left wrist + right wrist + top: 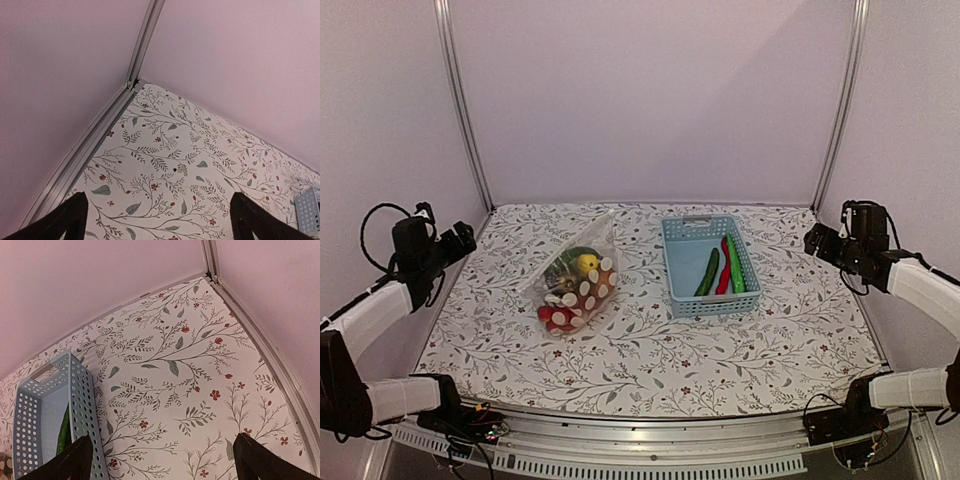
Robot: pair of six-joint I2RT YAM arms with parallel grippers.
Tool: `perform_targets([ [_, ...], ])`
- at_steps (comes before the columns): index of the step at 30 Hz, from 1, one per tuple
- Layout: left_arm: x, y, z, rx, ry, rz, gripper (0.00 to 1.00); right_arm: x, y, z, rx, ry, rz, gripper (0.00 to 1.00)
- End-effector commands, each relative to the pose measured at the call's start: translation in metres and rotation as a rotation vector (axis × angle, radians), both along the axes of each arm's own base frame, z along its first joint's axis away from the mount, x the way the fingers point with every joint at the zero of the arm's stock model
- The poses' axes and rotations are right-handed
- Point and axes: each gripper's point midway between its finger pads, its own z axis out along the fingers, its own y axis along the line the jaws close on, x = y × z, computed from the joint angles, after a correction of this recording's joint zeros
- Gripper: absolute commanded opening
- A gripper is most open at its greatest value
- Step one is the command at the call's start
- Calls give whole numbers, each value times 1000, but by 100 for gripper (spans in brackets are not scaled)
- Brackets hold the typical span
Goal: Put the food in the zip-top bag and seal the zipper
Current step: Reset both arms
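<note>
Left gripper (460, 240): raised over the table's left edge, jaws spread wide, nothing between them. In its wrist view the fingers (70, 217) sit at the bottom corners. Bare table (170, 170) runs ahead of them to the far-left corner post (137, 65), where the two walls meet.

Right gripper (817, 243): raised over the right edge, jaws just as wide, empty. Ahead of it there is open table as far as the far-right corner post (211, 262). The basket (85, 405) lies ahead and to its left.

Zip-top bag (578, 280): lying on the table below and to the left gripper's right, well apart from both grippers and nearer the left one. Through the plastic:
- a yellow piece (588, 263) toward the far end
- red round pieces (556, 318) at the near end
- something dark green beside the yellow, not clear enough to name

Zipper: too thin to pick out, so I cannot tell whether it is sealed.

The basket lies between the bag and the right gripper, apart from the bag by a strip of table. It holds a cucumber (708, 272), a red chili (724, 268) and another green piece (735, 266) along the wall on the right gripper's side.

A wide band of bare table separates both bag and basket from the near edge (650, 418).
</note>
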Motion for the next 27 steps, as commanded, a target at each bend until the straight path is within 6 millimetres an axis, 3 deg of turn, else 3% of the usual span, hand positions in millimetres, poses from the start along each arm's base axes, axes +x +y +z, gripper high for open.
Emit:
perform_targets([
  [1,11,10,21,114,-127,42,99,5,-23,20,-70,-202,-61,99],
  [7,19,-5,7,225,-190,-25,100,-10,-37,27,-175,-365,-108,99],
  [10,20,-11,-11,233,-173,-51,100,-19,-46,17,-236,-400,-139,99],
  [18,23,-10,-38,260,-125,-36,100,-22,-45,9,-273,-452,-122,99],
  [27,21,-8,-42,260,-123,-21,100,-19,-42,3,-261,-437,-104,99],
])
